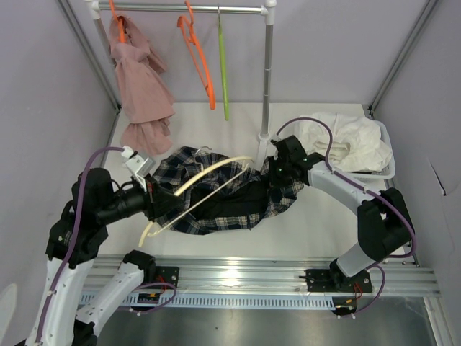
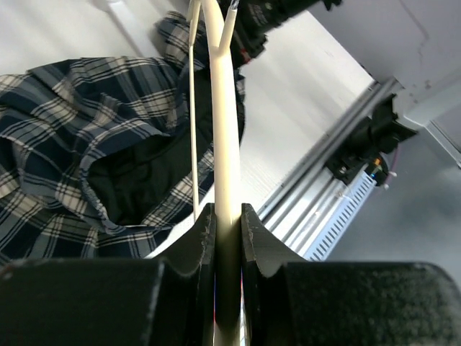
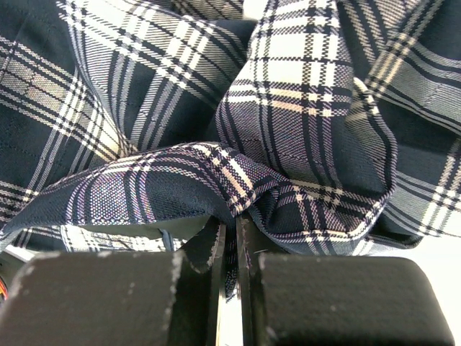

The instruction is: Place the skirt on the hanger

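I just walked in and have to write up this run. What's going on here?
The left gripper is shut on a cream hanger and holds it over the plaid skirt, which lies crumpled on the table. The right gripper is shut on a fold of the skirt at its right side. The skirt is not on the hanger yet.

right tool (image 3: pixel 230 235) tips buried in skirt (image 3: pixel 310 108), hanger (image 2: pixel 224 108) cropped
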Motion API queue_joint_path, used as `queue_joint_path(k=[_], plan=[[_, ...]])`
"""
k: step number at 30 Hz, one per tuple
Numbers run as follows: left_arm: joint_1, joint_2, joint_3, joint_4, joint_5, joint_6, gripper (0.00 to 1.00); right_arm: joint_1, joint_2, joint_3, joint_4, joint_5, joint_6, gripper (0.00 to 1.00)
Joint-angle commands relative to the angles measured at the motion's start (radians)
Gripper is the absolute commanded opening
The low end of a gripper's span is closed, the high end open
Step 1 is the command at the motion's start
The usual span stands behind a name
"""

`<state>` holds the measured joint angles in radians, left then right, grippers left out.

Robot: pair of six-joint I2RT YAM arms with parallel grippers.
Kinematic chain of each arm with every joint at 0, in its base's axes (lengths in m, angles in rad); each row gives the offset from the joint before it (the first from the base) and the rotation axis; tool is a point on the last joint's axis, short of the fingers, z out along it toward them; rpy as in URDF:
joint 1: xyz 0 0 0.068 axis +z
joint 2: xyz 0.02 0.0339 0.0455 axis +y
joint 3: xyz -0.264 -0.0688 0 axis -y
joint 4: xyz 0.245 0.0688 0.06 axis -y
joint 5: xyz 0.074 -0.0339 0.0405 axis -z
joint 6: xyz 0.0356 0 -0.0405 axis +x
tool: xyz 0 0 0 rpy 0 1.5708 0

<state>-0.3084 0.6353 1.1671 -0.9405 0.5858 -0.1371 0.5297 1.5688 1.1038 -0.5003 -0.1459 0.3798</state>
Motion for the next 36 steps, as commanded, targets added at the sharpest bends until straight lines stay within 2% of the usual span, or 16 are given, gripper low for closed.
queue_joint_path(k=[1, 17, 22, 31, 34, 36], plan=[[-0.021, -0.019, -0.009, 0.040, 0.117, 0.030, 0.00, -0.017, 0.004, 0.048, -0.021, 0.008, -0.019, 0.00], [-0.116, 0.033, -0.029, 0.005, 0.019, 0.062, 0.00, -0.048, -0.055, 0.085, -0.073, -0.014, -0.019, 0.00], [-0.147, 0.067, -0.050, 0.049, -0.001, 0.044, 0.00, -0.056, -0.084, 0.090, -0.089, -0.018, -0.021, 0.00], [-0.255, 0.152, -0.090, 0.141, -0.161, 0.001, 0.00, -0.066, -0.118, 0.096, -0.107, -0.026, -0.032, 0.00], [-0.258, 0.168, -0.107, 0.184, -0.223, -0.015, 0.00, -0.066, -0.125, 0.076, -0.096, -0.037, -0.030, 0.03], [-0.259, 0.176, -0.112, 0.201, -0.244, -0.019, 0.00, -0.066, -0.128, 0.062, -0.089, -0.038, -0.030, 0.12]])
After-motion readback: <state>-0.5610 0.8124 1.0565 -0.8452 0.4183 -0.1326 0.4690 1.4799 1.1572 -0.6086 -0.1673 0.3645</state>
